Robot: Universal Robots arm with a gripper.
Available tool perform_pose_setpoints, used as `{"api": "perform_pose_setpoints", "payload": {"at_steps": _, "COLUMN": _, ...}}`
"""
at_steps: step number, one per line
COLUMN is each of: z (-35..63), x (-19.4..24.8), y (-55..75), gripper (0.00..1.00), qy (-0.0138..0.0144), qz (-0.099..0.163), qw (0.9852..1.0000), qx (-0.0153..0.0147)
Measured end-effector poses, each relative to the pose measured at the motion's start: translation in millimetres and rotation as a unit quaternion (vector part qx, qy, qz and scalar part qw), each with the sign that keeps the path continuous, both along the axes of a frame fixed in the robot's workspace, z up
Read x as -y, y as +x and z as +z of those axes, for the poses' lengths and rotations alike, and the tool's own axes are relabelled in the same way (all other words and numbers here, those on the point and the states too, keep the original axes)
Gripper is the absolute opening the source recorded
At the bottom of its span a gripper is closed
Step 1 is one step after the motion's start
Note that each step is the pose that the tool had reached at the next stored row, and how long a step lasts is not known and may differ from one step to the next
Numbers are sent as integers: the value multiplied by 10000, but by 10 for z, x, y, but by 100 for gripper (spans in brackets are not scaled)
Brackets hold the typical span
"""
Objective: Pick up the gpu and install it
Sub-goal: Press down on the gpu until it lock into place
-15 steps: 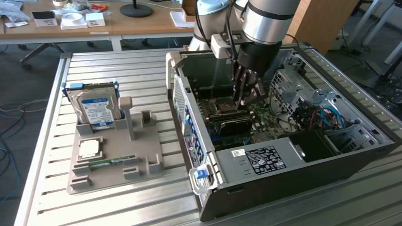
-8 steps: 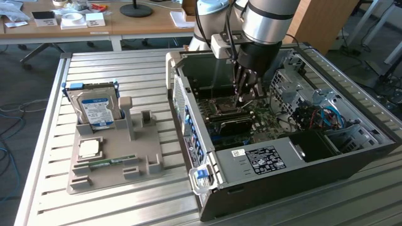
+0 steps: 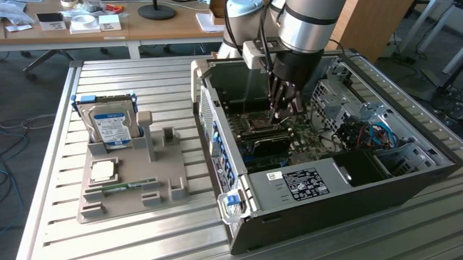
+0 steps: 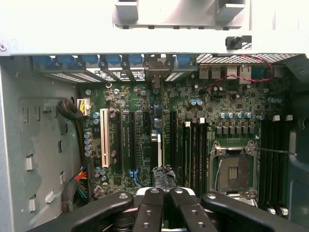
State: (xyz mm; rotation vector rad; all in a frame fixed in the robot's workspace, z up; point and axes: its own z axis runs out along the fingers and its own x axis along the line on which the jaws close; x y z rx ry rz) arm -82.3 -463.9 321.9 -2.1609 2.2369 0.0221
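The arm reaches down into the open computer case (image 3: 376, 179), its gripper (image 3: 281, 111) low over the motherboard (image 3: 304, 138), jaws closed together. A black gpu (image 3: 269, 143) sits on the motherboard just below them. On the slatted metal counter (image 3: 130, 238), toward the exterior view's left edge, a grey holder (image 3: 130, 195) carries a hard drive (image 3: 110, 125) upright and a green memory stick (image 3: 129, 187) lying flat.

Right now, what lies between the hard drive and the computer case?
In the exterior view, two empty uprights of the tan holder, then a bare strip of slatted table.
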Motion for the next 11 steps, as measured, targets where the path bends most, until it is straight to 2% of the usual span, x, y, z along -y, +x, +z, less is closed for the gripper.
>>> {"api": "perform_pose_setpoints", "payload": {"at_steps": 6, "z": -103, "x": 0, "y": 0, "gripper": 11, "qy": 0, "qz": -2, "qw": 10000, "qx": 0}}
{"api": "perform_pose_setpoints", "payload": {"at_steps": 11, "z": -104, "x": 0, "y": 0, "gripper": 11, "qy": 0, "qz": -5, "qw": 10000, "qx": 0}}
